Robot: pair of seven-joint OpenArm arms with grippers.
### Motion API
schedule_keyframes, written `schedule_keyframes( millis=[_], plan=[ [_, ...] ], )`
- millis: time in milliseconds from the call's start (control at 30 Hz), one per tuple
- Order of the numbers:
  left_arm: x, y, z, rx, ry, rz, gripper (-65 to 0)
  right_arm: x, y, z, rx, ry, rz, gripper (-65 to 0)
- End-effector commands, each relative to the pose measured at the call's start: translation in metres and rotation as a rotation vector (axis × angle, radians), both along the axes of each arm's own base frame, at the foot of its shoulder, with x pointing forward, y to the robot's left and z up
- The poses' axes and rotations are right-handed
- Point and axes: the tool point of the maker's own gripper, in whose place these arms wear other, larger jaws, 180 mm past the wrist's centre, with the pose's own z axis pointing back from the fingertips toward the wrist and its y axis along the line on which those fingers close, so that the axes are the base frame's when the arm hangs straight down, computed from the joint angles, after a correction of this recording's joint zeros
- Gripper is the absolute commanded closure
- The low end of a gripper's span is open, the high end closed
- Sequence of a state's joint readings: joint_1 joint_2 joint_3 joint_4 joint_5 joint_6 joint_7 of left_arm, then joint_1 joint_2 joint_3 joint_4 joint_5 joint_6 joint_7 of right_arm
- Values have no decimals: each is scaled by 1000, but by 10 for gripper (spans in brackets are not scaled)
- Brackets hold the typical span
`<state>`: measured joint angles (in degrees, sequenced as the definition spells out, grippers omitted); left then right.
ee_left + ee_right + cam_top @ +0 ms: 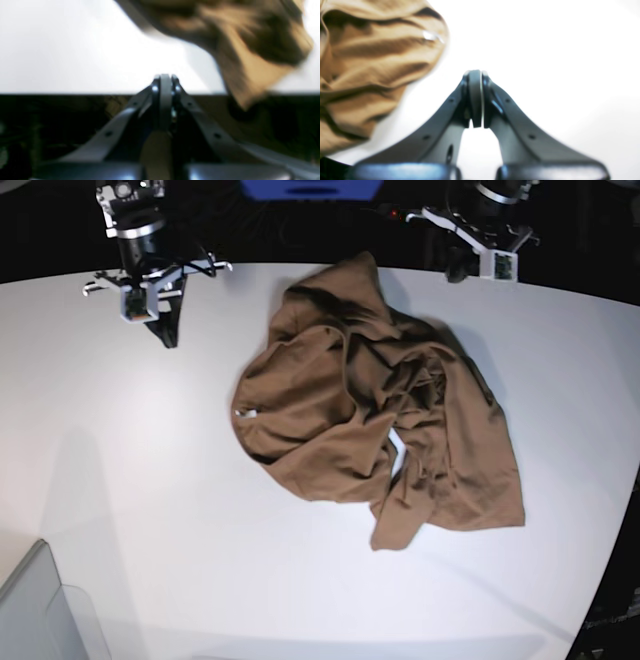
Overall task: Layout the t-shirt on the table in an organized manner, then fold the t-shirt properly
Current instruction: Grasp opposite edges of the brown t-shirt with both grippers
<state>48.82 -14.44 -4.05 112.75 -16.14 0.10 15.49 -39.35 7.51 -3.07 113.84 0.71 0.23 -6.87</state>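
Both grippers, left (165,82) and right (476,75), are sitting closed and empty beside the crumpled shirt (375,420).

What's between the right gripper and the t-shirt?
Only bare table separates the right gripper from the t-shirt, as the base view shows.

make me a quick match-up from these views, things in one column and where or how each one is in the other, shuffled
Things:
1. t-shirt
2. left claw
3. right claw
4. grey bin

States:
a. shut, empty, near the table edge
b. crumpled in a heap mid-table
c. shut, empty, over white tabletop
d. base view's bottom left corner

Pairs: 1-b, 2-a, 3-c, 4-d
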Motion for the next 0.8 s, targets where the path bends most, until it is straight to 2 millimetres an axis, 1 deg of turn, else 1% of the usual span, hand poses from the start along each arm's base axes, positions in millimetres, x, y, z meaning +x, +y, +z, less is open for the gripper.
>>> schedule_keyframes(
  millis=[0,67,167,233,267,300,400,433,467,533,600,667,733,767],
  plan=[
    [3,3,9,4,-31,8,-4,8,6,11,10,-38,14,-27],
    [8,15,14,28,-50,28,-5,18,13,10,19,-22,27,-71],
    [24,30,23,54,-99,60,-6,29,23,12,32,-17,48,-131],
    [29,37,26,49,-115,94,-26,39,29,16,39,-34,59,-161],
    [31,43,28,42,-124,118,-55,43,33,19,43,-40,68,-177],
    [34,48,31,32,-134,140,-97,46,37,21,48,-45,75,-190],
    [41,66,40,-28,-162,221,-259,58,54,25,63,-41,117,-233],
    [45,72,44,-48,-181,246,-290,60,60,24,66,-28,131,-245],
    [50,79,49,-65,-200,271,-302,62,67,24,72,-15,148,-256],
    [59,91,56,-74,-235,307,-295,62,81,23,80,4,182,-272],
    [71,96,63,-82,-269,320,-288,62,90,22,85,18,208,-279],
    [81,98,60,-90,-254,323,-288,62,99,23,94,19,229,-280],
    [101,95,63,-110,-246,312,-288,63,108,25,108,15,245,-280],
    [109,94,60,-122,-229,309,-288,66,109,28,114,8,240,-280]
  ],
)
